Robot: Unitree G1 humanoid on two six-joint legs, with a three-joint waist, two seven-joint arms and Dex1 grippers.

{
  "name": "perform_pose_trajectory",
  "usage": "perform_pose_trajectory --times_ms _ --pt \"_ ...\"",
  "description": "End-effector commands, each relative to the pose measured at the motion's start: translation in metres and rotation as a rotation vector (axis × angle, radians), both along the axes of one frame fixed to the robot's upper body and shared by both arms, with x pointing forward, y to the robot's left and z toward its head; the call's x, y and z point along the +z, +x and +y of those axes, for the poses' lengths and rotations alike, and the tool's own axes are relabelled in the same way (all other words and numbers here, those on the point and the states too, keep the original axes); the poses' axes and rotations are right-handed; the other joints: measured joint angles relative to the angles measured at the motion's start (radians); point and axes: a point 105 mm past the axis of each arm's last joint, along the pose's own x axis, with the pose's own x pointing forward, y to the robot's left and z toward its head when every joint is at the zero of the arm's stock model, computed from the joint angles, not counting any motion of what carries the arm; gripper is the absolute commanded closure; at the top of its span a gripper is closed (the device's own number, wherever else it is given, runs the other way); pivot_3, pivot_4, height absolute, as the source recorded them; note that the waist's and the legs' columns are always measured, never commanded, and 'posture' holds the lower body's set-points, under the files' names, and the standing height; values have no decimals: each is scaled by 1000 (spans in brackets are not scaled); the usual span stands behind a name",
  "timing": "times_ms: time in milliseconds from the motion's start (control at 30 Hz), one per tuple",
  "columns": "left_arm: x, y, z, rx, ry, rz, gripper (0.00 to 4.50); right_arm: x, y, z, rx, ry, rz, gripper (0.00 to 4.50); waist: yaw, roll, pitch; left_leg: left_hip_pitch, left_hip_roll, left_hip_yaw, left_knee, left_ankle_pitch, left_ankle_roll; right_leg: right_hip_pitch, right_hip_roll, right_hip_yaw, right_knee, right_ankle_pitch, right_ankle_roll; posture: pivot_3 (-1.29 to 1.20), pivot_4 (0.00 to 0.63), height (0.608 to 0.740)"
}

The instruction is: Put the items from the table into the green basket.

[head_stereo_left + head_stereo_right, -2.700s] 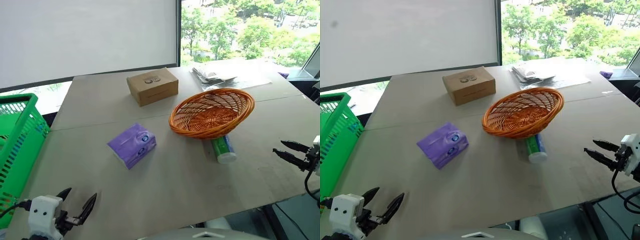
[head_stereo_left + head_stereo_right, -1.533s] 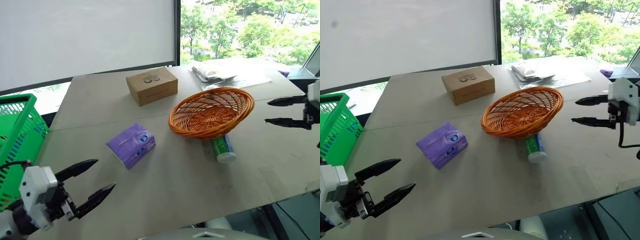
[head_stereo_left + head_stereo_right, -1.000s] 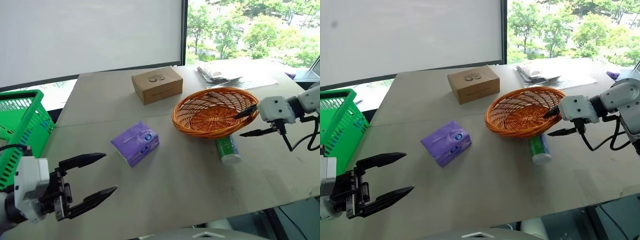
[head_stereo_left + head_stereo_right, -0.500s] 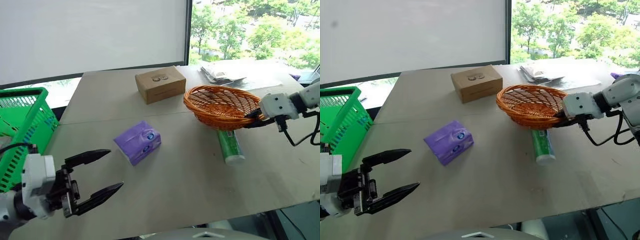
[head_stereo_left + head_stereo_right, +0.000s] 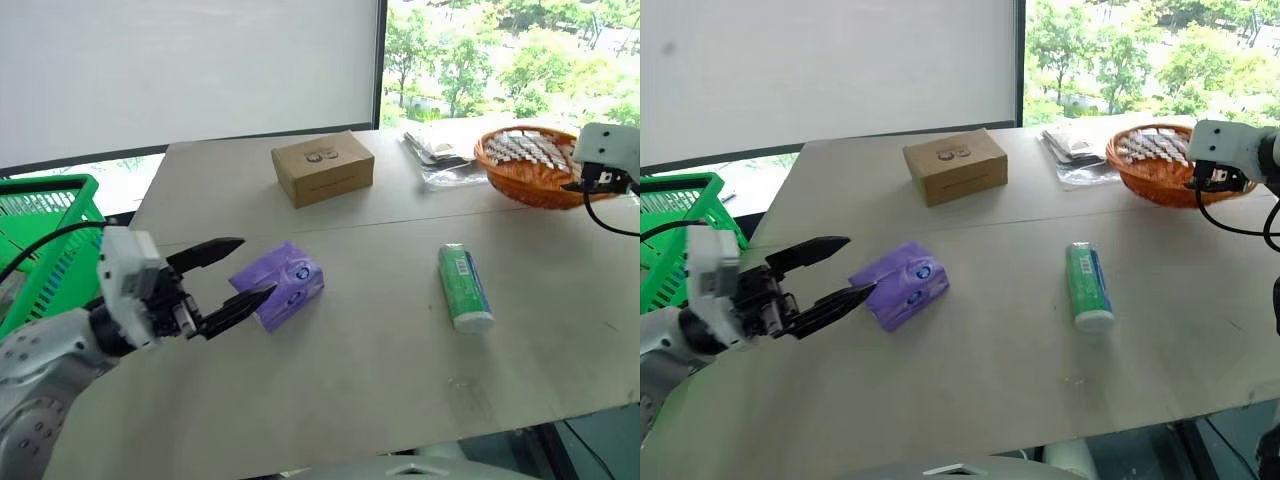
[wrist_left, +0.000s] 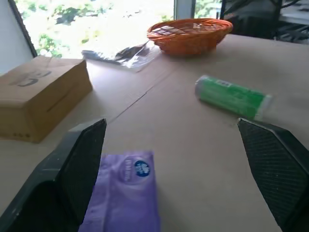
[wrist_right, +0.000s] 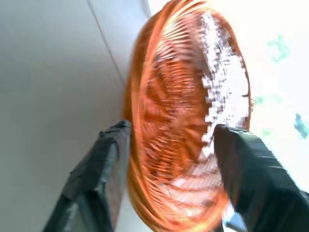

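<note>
1. The table is grey-beige, with thin darker seams between its boards.
2. The packet is purple with a small blue round mark.
3. The cylinder is green with a blue-and-white label and a white end.
4. The basket is bright green, its sides a slotted lattice.
5. The wicker bowl is orange, woven in fine ribs.
6. The box is plain brown card with a small dark print on top.
7. Both grippers have black fingers on white housings.
</note>
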Motion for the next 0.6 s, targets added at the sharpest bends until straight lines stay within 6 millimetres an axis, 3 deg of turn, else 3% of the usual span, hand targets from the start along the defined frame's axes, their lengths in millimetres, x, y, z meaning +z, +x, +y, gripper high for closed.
perform_pose_trajectory --times_ms 33,100,167,267,367,433,533,600 --pt "-12 13 5 73 140 -1 0 14 -11 4 50 80 69 27 -8 1 0 0 0 0 0 0 0 0 0 0 0 0 0 204 0 740" --pt "-22 18 7 98 187 10 0 17 -17 25 157 224 136 27 -15 1 0 0 0 -1 -1 0 0 0 0 0 0 0 0 193 0 740" --pt "-29 18 4 93 205 18 0 33 -23 63 320 463 192 27 -26 3 0 1 0 -2 -1 -1 2 0 0 -1 0 0 0 184 0 740" --pt "-42 23 4 108 280 26 0 46 -55 104 515 678 316 27 -31 3 -1 2 2 -3 -1 -2 4 1 0 -2 2 2 3 184 0 740" --pt "-57 25 9 113 376 58 0 47 -95 137 603 871 450 27 -10 4 -2 0 1 -12 0 -2 4 3 -2 -10 2 2 3 184 0 740" --pt "-72 27 19 120 467 82 0 39 -115 148 605 952 528 27 0 4 -2 -1 1 -17 0 -2 4 3 -2 -12 2 1 1 161 0 740" --pt "-86 33 33 143 570 101 0 26 -127 154 580 986 548 27 20 4 -2 -2 0 -20 0 -2 4 3 -3 -15 1 1 1 141 0 740" --pt "-91 37 31 143 568 102 0 22 -136 157 577 995 572 27 24 5 -3 -2 0 -20 1 -2 3 4 -4 -15 1 -1 -2 141 0 740"
